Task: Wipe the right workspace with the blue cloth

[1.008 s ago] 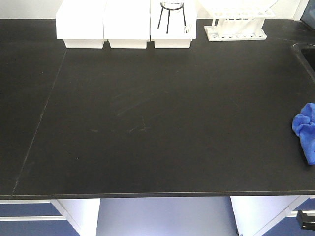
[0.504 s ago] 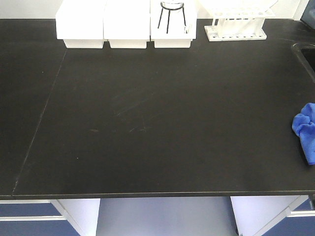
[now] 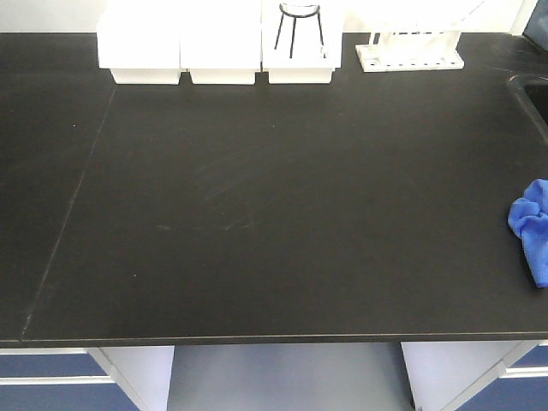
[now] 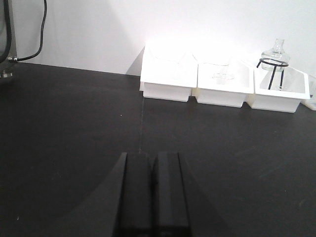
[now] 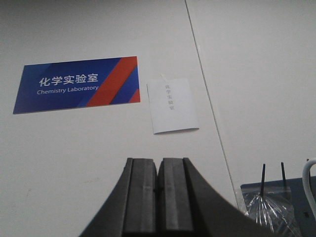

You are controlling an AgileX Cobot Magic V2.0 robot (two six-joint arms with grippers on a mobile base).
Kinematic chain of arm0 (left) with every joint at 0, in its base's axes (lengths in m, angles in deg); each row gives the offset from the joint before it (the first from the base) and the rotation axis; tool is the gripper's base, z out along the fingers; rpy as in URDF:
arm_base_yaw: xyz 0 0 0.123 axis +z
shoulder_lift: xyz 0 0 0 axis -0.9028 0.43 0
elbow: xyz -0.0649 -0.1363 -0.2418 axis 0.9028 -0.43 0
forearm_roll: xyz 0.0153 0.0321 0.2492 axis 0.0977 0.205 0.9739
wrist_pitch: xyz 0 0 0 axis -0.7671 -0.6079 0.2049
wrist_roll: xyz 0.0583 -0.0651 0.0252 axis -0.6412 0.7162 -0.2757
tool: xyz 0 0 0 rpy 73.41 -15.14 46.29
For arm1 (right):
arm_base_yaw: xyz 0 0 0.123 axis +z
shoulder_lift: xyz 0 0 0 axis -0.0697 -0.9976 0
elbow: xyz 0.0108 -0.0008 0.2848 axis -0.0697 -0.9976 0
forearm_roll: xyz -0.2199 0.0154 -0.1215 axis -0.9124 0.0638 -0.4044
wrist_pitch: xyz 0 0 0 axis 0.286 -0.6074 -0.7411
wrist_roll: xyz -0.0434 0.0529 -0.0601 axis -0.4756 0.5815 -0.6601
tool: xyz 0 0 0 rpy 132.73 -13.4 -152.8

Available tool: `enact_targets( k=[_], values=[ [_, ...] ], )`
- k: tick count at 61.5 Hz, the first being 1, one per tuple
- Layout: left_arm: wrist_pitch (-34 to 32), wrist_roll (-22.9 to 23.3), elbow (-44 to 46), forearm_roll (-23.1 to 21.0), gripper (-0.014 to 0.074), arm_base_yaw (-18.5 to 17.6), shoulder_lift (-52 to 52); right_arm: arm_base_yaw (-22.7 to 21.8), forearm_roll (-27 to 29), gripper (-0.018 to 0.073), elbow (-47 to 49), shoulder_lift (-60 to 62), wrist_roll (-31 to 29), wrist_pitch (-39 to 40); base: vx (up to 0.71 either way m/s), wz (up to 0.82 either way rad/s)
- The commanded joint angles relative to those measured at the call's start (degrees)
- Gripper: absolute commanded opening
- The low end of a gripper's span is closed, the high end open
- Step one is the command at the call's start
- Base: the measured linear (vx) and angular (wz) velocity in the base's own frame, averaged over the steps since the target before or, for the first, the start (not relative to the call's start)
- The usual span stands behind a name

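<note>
Surface: matte black surface, a diagonal seam running down its left side.
Cloth: bright blue crumpled cloth at the right edge, partly out of frame.
Back row: three white rectangular bins, with a white plastic rack beside them.

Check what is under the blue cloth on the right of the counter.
The blue cloth lies bunched on the black counter. Anything beneath its folds is covered, and its right part runs out of frame.
</note>
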Motion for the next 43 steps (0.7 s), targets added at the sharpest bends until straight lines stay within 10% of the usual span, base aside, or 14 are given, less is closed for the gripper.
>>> enact_targets(
  k=[1,12,20,43],
  values=[
    [-4.7,0.5,-1.8,-0.4,-0.0006,-0.1,-0.8,-0.3,0.4,-0.0008,7.6,-0.1,-0.6,-8.6,0.00,0.00],
    [-4.7,0.5,-1.8,-0.4,-0.0006,-0.1,-0.8,-0.3,-0.4,-0.0008,19.3,-5.9,-16.0,-34.3,0.00,0.00],
    [-4.7,0.5,-1.8,-0.4,-0.0006,-0.1,-0.8,-0.3,-1.1,-0.0008,21.2,-12.2,-27.7,-38.4,0.00,0.00],
    [-4.7,0.5,-1.8,-0.4,-0.0006,-0.1,-0.8,-0.3,10.0,0.0000,21.2,-35.6,-23.8,-49.0,0.00,0.00]
  ],
)
